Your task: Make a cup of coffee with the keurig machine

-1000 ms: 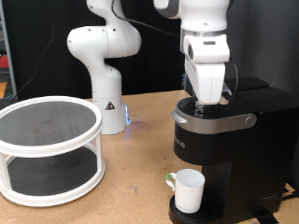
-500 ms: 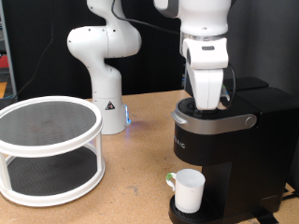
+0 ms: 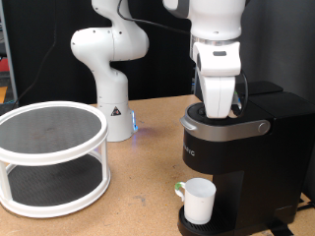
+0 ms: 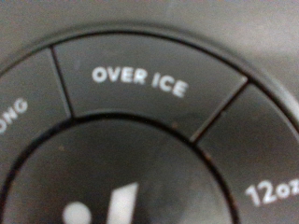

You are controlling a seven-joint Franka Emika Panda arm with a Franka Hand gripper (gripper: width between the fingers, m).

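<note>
The keurig machine (image 3: 241,147) stands at the exterior view's right, black with a silver band, its lid down. The cup (image 3: 200,201), white with a greenish handle, stands on the machine's drip base under the spout. My gripper (image 3: 220,110) points straight down and is at the top of the machine, right over its control panel. The wrist view is filled by that panel very close up: the "OVER ICE" button (image 4: 140,79), a "12oz" button (image 4: 271,191) and a round centre button (image 4: 112,177). My fingers do not show in the wrist view.
A white two-tier round rack (image 3: 49,157) stands on the wooden table (image 3: 138,202) at the exterior view's left. A second white robot arm (image 3: 110,59) stands behind it near the middle. A dark wall is behind the machine.
The hand has come down slightly onto the machine's top between one second ago and half a second ago. Since then it has come down slightly further.
</note>
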